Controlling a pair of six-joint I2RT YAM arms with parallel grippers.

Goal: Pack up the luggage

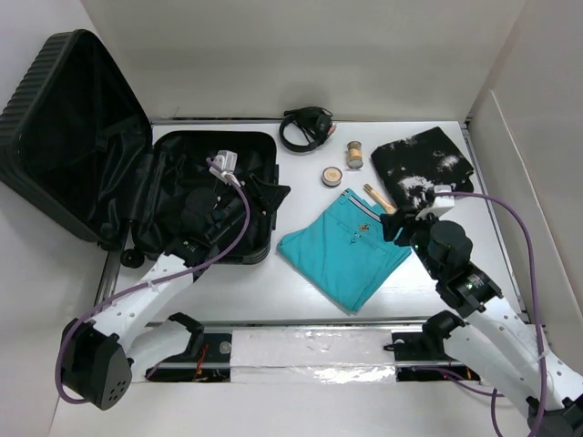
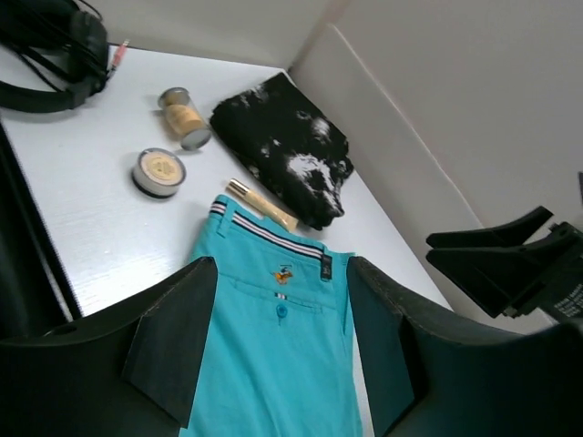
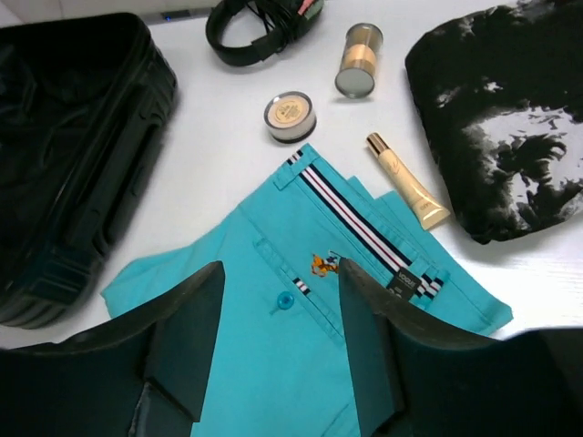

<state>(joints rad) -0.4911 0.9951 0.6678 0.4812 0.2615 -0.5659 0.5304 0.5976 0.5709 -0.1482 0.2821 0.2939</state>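
Note:
The luggage (image 1: 214, 196) lies open at the left of the table, its ribbed lid (image 1: 73, 127) standing back and its black lining showing. My left gripper (image 1: 271, 195) hangs open over the luggage's right edge, facing a folded teal pair of shorts (image 1: 346, 248). In the left wrist view the shorts (image 2: 273, 364) show between its empty fingers (image 2: 173, 337). My right gripper (image 1: 397, 228) is open above the shorts' right side. The right wrist view shows the shorts (image 3: 301, 300) below its fingers (image 3: 187, 337) and the luggage (image 3: 73, 155) at the left.
Behind the shorts lie a black-and-white folded garment (image 1: 424, 164), a cream tube (image 1: 378, 198), a round jar (image 1: 332, 175), a small bottle (image 1: 353, 153) and black headphones (image 1: 305, 127). White walls stand at the back and right.

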